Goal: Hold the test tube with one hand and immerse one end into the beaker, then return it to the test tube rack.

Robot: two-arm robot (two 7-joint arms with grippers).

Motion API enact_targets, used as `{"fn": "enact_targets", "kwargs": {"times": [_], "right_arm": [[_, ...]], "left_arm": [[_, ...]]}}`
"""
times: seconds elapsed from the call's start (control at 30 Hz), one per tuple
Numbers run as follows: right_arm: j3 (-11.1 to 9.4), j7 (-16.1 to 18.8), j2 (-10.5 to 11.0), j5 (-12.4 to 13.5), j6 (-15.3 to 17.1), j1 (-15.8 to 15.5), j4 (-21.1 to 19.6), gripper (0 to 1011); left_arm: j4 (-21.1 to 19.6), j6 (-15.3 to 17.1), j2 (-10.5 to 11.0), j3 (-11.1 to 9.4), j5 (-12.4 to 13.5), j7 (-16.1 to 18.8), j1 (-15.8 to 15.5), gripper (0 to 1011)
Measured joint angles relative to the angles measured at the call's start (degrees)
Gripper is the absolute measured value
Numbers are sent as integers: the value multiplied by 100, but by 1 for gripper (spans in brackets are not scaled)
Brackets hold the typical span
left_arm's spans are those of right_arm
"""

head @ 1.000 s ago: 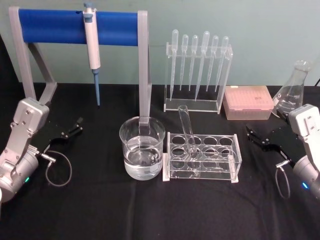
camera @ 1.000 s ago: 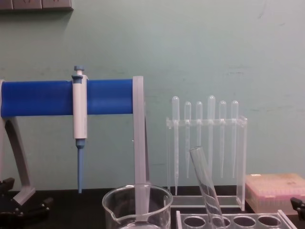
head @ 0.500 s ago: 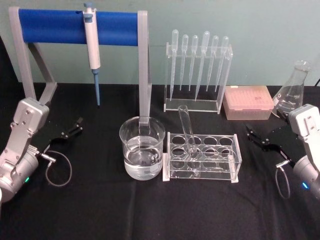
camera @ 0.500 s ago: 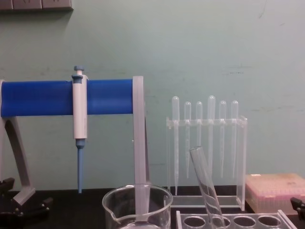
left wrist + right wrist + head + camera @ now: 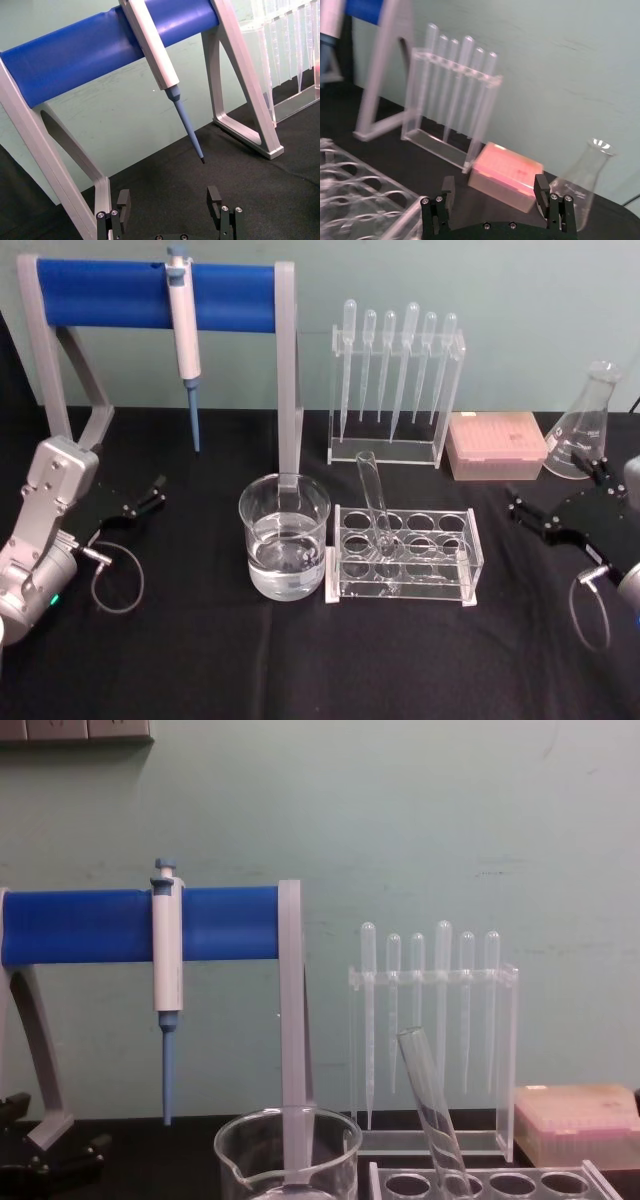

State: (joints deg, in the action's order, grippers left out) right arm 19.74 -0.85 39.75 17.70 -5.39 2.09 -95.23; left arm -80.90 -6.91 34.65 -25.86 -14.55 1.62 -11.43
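The test tube (image 5: 374, 502) is a clear glass tube leaning in the front-left part of a clear rack (image 5: 404, 582), open end up; the chest view shows the test tube (image 5: 430, 1108) too. The beaker (image 5: 285, 548), partly filled with clear liquid, stands just left of the rack, and its rim shows in the chest view as the beaker (image 5: 288, 1148). My left gripper (image 5: 140, 502) hovers open at the far left of the table, seen open from its wrist (image 5: 169, 205). My right gripper (image 5: 556, 502) hovers open at the far right, well clear of the rack, seen open from its wrist (image 5: 495, 192).
A blue-barred stand (image 5: 150, 292) with a hanging micropipette (image 5: 184, 335) rises behind the beaker. A pipette rack (image 5: 396, 390), a pink tip box (image 5: 496, 445) and a conical flask (image 5: 586, 425) line the back. Black cloth covers the table in front.
My right arm has drawn back to the right, so the flask now shows whole and the gripper has left the chest view. The left arm, tube and beaker have not moved.
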Motion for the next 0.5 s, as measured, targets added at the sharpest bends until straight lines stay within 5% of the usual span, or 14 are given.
{"fn": "enact_targets", "kwargs": {"times": [0.23,0.5], "right_arm": [[-55,951,231,661,283,-212,-623,1002],[274,1774,52,887,676,166,-679,1002]], "left_arm": [[0,0,0,0,0,0,0,1000],[0,0,0,0,0,0,0,1000]]}}
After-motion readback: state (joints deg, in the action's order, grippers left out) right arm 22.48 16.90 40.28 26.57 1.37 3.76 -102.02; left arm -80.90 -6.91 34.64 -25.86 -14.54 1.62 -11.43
